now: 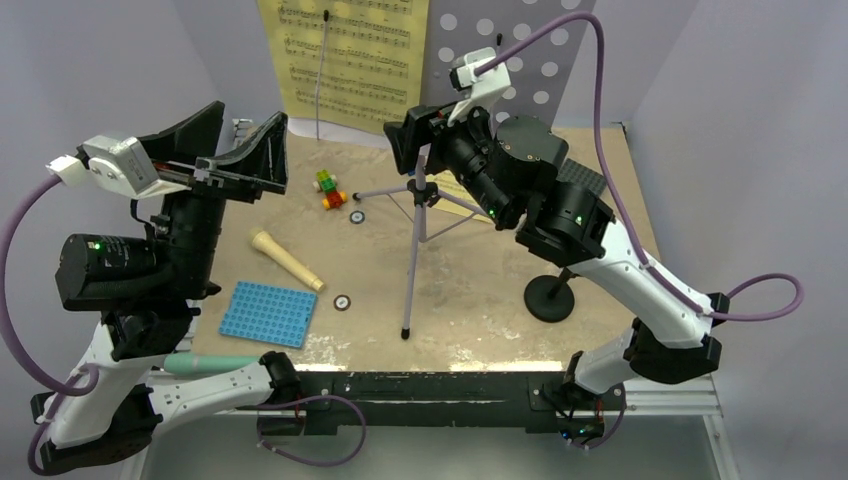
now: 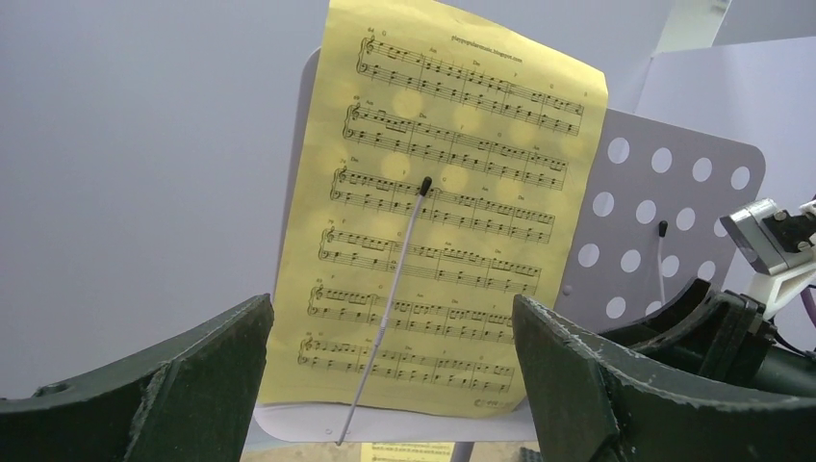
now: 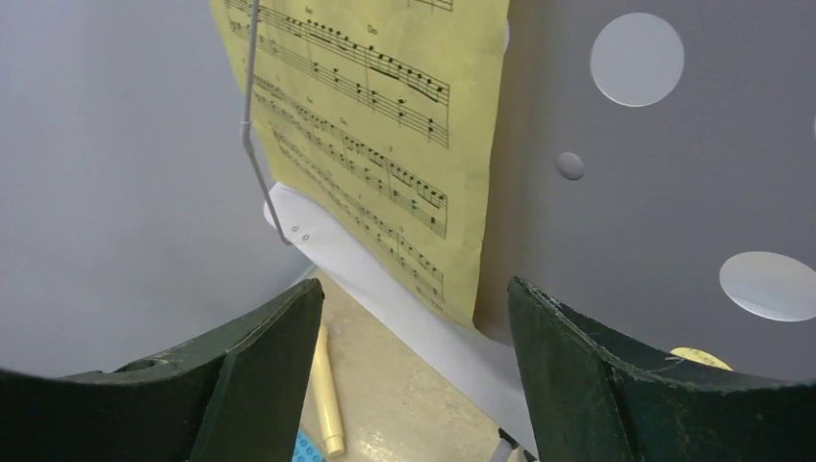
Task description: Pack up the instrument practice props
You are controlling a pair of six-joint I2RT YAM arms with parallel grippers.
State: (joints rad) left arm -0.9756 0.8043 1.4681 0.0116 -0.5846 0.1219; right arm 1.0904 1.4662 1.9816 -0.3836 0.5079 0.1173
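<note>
A yellow sheet-music page (image 1: 345,60) stands on the perforated pale lilac desk (image 1: 530,50) of the tripod music stand (image 1: 415,250), held by a thin wire arm (image 2: 395,289). A second yellow page (image 1: 455,190) lies partly under my right arm. The cream toy microphone (image 1: 285,260) lies on the table, and the black round-base mic stand (image 1: 550,295) stands at the right. My left gripper (image 1: 250,125) is open and empty, raised and facing the page (image 2: 452,221). My right gripper (image 1: 415,130) is open and empty, close to the desk's lower edge (image 3: 414,279) and the page's corner (image 3: 385,135).
A blue baseplate (image 1: 267,313) lies front left and a dark one (image 1: 590,180) sits under my right arm. Small colourful bricks (image 1: 328,188) and two small round pieces (image 1: 357,216) (image 1: 342,301) lie mid-table. A teal object (image 1: 205,365) lies at the front edge.
</note>
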